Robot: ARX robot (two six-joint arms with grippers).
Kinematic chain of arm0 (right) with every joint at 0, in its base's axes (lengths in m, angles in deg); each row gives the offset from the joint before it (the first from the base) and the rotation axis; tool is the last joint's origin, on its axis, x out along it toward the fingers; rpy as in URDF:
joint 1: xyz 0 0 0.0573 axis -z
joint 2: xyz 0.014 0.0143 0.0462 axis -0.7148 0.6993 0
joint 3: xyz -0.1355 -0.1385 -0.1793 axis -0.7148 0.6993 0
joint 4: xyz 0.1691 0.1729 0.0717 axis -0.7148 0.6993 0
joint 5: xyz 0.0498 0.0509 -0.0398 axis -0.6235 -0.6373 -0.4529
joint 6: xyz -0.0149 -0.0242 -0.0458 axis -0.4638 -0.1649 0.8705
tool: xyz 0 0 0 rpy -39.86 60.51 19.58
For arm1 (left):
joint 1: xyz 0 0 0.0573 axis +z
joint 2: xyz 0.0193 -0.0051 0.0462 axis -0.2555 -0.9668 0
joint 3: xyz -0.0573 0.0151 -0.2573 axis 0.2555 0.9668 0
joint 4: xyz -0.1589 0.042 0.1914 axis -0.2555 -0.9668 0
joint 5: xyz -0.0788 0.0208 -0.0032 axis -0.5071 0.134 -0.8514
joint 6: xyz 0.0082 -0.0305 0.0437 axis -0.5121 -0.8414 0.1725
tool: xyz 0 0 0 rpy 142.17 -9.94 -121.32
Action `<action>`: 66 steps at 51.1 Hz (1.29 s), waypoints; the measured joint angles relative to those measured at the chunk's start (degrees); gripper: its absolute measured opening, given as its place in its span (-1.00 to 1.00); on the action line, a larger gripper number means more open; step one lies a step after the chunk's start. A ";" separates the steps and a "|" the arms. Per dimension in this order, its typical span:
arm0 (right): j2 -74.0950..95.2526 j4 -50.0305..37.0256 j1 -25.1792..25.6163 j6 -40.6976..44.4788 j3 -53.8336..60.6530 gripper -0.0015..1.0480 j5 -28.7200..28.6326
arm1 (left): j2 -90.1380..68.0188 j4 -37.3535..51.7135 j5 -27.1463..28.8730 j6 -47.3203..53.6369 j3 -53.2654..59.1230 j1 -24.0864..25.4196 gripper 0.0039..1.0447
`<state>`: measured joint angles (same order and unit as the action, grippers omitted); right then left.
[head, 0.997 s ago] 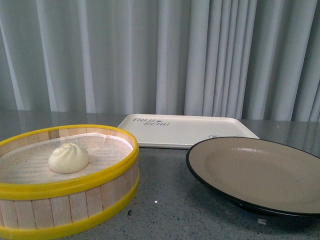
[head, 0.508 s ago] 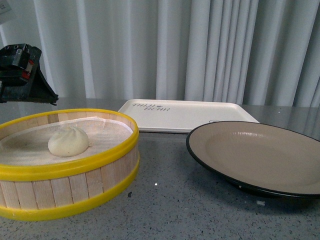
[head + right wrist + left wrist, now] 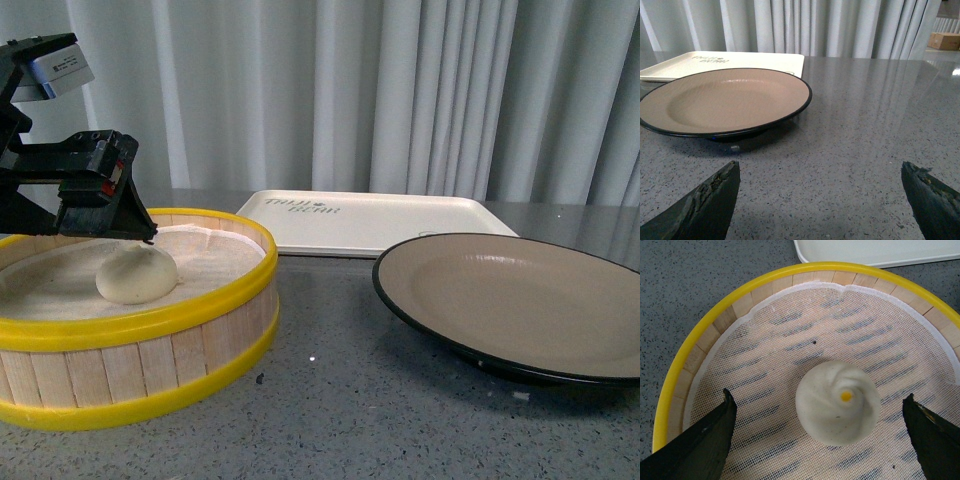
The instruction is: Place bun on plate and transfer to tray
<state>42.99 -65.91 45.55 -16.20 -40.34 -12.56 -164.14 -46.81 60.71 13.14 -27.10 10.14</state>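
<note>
Far left, the left gripper (image 3: pixel 816 399) hangs over the steamer basket (image 3: pixel 205 300), its jaws spread wide on either side of the bun (image 3: pixel 136 275) without touching it. The bun sits on the basket's mesh liner, so nothing of the task is done yet: it has to be grasped, lifted and set on the plate (image 3: pixel 520 300), which lies empty on the table (image 3: pixel 330 400) to the right. Behind, between basket and plate, the tray (image 3: pixel 380 225) is bare. Rightmost, the right gripper (image 3: pixel 820 166) is wide apart, low, facing the plate, likely the one to carry it over
</note>
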 joint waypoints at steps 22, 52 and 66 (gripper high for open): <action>0.00 0.00 0.00 0.00 0.00 0.84 0.00 | -2.14 -0.07 2.89 0.00 -0.70 -3.19 0.88; 0.00 0.00 0.00 0.00 0.00 0.84 0.00 | -6.03 0.28 5.90 -0.02 -1.99 -4.35 0.88; 0.00 0.00 0.00 0.00 0.00 0.84 0.00 | -6.78 1.05 4.61 -0.42 -2.73 -4.09 0.27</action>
<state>42.99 -65.91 45.55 -16.20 -40.34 -12.56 -170.92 -45.76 65.32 12.73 -29.83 6.05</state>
